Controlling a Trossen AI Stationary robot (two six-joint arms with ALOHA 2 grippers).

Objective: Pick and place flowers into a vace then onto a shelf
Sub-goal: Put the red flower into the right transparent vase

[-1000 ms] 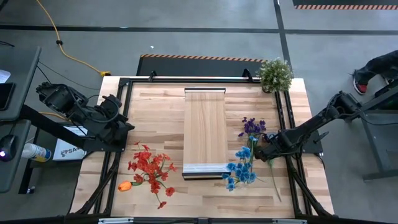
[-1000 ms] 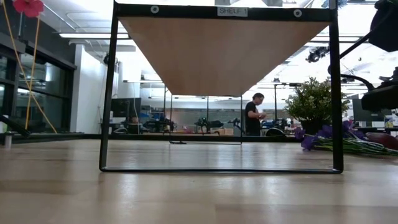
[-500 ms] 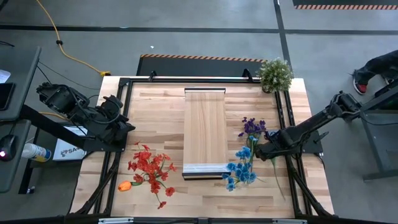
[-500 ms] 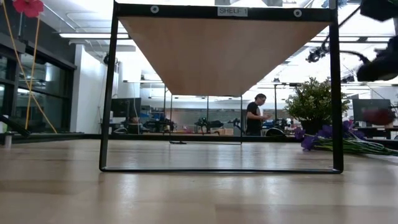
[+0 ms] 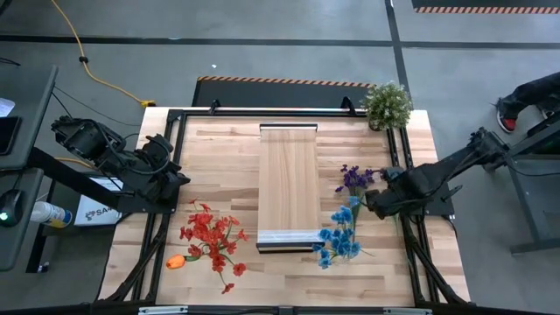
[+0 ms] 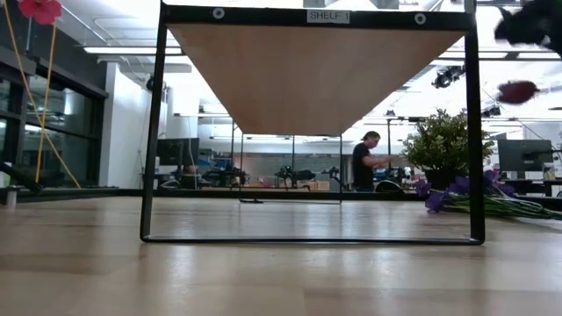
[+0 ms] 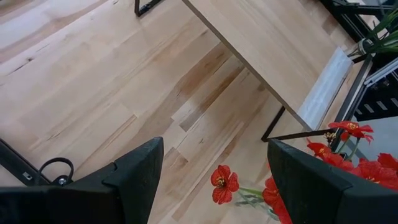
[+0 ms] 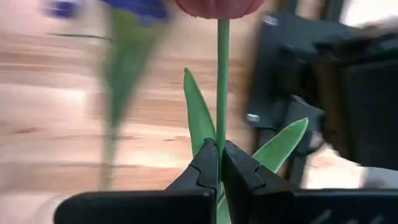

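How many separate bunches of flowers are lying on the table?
3: a red bunch left of the raised shelf, a blue bunch by its right front corner, a purple bunch behind that. The right gripper separately holds a dark-red flower.

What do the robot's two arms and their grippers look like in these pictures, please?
Both arms are dark, nearly black, jointed links with bulky rounded housings. The left arm enters from the table's left edge, the right arm from its right edge. The left gripper has two broad, flat, dark fingers with angular edges. The right gripper has narrower black fingers with stepped, notched tips. No markings are visible on either.
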